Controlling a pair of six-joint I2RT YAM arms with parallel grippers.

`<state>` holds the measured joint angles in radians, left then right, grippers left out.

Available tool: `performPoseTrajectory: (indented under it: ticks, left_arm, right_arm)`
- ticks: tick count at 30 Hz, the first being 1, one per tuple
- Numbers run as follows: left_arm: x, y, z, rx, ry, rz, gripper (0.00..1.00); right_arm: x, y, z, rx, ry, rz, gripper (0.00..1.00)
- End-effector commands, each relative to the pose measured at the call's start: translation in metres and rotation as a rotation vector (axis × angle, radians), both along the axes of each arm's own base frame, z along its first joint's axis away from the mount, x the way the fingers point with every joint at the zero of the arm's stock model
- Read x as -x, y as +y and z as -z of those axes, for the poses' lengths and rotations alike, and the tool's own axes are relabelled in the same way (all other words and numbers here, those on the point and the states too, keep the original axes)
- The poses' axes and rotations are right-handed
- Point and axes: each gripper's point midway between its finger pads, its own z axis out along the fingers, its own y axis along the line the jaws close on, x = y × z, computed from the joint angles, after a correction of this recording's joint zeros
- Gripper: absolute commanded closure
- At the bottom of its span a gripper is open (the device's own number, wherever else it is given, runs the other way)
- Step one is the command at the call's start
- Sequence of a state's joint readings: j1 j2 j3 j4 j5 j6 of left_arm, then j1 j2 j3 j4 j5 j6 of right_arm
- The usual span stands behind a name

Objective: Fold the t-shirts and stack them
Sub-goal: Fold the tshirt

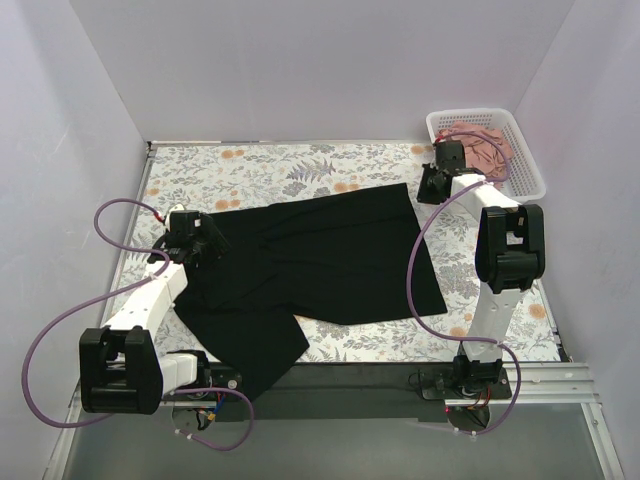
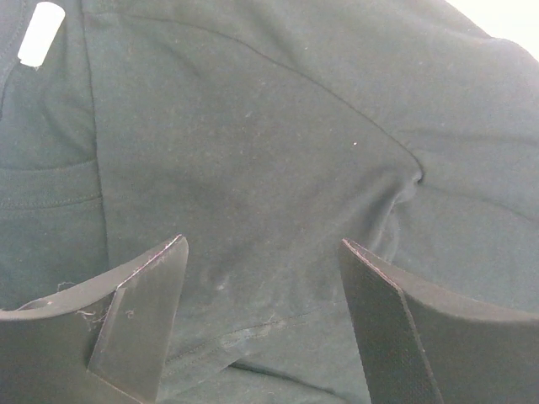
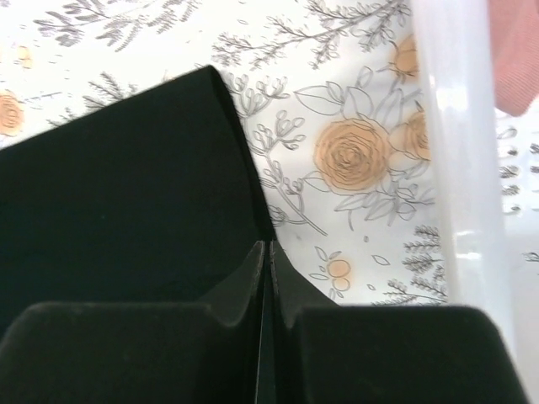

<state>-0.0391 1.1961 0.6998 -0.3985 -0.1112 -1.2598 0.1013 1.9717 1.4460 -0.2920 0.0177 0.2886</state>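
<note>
The black t-shirt (image 1: 320, 260) lies spread on the flowered table, its lower left part hanging over the near edge. My left gripper (image 1: 196, 240) is open just above the shirt's left side; in the left wrist view the cloth (image 2: 253, 143) fills the frame between the spread fingers of the gripper (image 2: 263, 244), with a white label (image 2: 40, 34) at the top left. My right gripper (image 1: 435, 185) is at the shirt's far right corner; in the right wrist view it (image 3: 269, 246) is shut and empty near the black shirt's edge (image 3: 126, 185). The pink t-shirt (image 1: 485, 145) lies bunched in the basket.
The white lattice basket (image 1: 530, 185) stands at the far right corner, close beside my right gripper; its wall (image 3: 455, 168) shows in the right wrist view with pink cloth (image 3: 518, 59) inside. White walls enclose the table (image 1: 300, 165) on three sides.
</note>
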Motion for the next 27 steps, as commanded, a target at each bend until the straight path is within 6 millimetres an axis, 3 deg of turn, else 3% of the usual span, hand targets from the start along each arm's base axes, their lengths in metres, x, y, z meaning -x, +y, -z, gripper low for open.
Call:
performPoseTrajectory:
  ticks: [1,7,11,12,14,15,19,22,27]
  left_arm:
    - [-0.001,-0.001,-0.004,-0.009,-0.002,0.016,0.29]
    - [-0.001,-0.002,-0.001,-0.005,0.006,0.022,0.29]
    - [-0.002,-0.004,-0.001,0.0,0.008,0.027,0.29]
    - [-0.001,-0.005,0.002,0.007,0.017,0.033,0.29]
    - [-0.001,-0.006,0.001,0.01,0.017,0.042,0.29]
    - [-0.001,-0.007,0.003,0.013,0.024,0.045,0.29]
    - [-0.001,-0.011,0.004,0.023,0.029,0.064,0.29]
    - [-0.001,-0.011,0.006,0.017,0.035,0.066,0.29]
    - [-0.001,-0.01,0.006,0.012,0.033,0.058,0.29]
  right_arm:
    - [0.004,-0.015,0.009,0.059,0.032,0.022,0.9]
    - [0.003,-0.007,0.012,0.081,0.023,-0.072,0.87]
    - [-0.003,0.023,-0.007,0.156,-0.067,-0.256,0.8]
    - [0.0,0.042,-0.008,0.171,-0.089,-0.324,0.79]
    - [0.002,0.062,-0.017,0.246,-0.15,-0.465,0.77]
    - [0.012,0.087,-0.014,0.27,-0.165,-0.553,0.76]
    - [0.033,0.155,-0.02,0.372,-0.27,-0.826,0.71]
    - [0.051,0.212,-0.025,0.341,-0.342,-1.005,0.64]
    - [0.074,0.278,-0.029,0.288,-0.405,-1.173,0.63]
